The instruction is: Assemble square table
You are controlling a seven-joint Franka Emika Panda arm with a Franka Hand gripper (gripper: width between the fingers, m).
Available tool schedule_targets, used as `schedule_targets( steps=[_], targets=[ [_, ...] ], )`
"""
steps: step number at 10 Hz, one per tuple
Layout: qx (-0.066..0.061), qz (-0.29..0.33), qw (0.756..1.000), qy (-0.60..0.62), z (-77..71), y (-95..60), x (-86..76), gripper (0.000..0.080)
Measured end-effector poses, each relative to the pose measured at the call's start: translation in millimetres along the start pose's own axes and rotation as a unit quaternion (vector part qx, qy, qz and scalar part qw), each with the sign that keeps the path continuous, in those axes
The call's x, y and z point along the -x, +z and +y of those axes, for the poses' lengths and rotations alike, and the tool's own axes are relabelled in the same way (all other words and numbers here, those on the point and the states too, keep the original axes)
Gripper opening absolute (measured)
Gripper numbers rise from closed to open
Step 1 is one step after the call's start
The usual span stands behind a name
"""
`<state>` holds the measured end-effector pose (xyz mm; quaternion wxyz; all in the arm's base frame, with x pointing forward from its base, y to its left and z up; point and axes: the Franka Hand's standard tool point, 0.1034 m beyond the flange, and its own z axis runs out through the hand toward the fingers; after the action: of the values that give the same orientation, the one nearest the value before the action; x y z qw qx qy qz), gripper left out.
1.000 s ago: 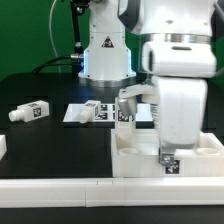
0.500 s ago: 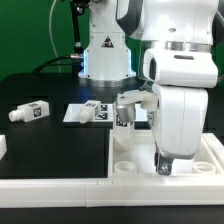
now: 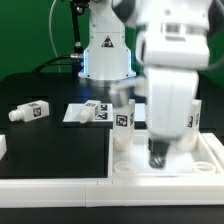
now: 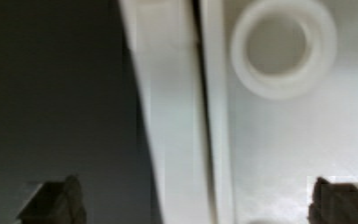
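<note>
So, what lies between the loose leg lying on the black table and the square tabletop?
The marker board lies flat between the loose leg and the tabletop; the exterior view shows it.

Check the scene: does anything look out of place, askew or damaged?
Nothing looks damaged or spilled. A loose leg lies on its side on the black table, at the exterior view's left, apart from the slab; it looks like a part not yet fitted. Two other legs stand upright on the slab.
</note>
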<state>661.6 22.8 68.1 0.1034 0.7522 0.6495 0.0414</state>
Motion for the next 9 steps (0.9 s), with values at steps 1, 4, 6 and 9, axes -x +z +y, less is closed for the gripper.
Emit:
schedule_targets(
  steps=[1, 4, 6, 9],
  targets=[
    [-0.002, -0.006, 0.999, 0.038, 2.8, -7.2, 9.8, 0.0647],
    [-0.002, -0.005, 0.988, 0.154, 2.9, -7.5, 8.2, 0.0648],
    [-0.012, -0.009, 0.973, 0.23, 0.5, -9.0, 11.8, 0.0648],
    [-0.044, -0.027, 0.926, 0.374, -28.3, -47.9, 52.7, 0.0648]
  ],
)
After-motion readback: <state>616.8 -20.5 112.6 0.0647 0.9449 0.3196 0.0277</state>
